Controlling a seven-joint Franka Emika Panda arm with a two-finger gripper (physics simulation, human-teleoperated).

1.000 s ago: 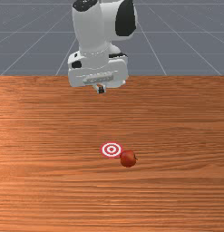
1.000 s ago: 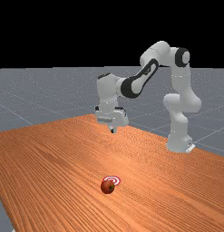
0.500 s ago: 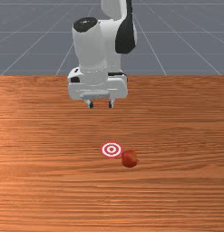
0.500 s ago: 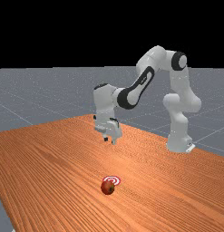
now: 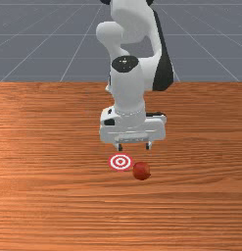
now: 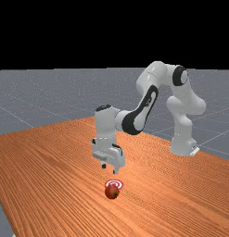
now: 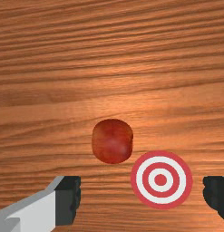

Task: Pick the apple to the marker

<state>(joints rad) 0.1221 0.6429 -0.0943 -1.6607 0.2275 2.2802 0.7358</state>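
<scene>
- Spread wide, the hand (image 5: 134, 146) points down over the worktop (image 5: 44, 196), its two fingers (image 7: 68, 199) well apart, with dark tips.
- Both fingertips stand clear of the apple (image 5: 141, 170), which is outside the hand's grip.
- Count of fruit: one apple, red all over, resting on the worktop just beside the marker (image 5: 120, 162), off its rings. In the front view it is to the marker's right and a little nearer the camera; in the far view it overlaps the marker's near edge.
- Count of markers: one, round and flat on the wood, a bullseye with two red rings, two white rings and a red centre.
- Count of arms: one, white and grey with black parts; in the far view the arm (image 6: 150, 76) bends from its base on the right, reaching toward the left, with the hand at its end.
</scene>
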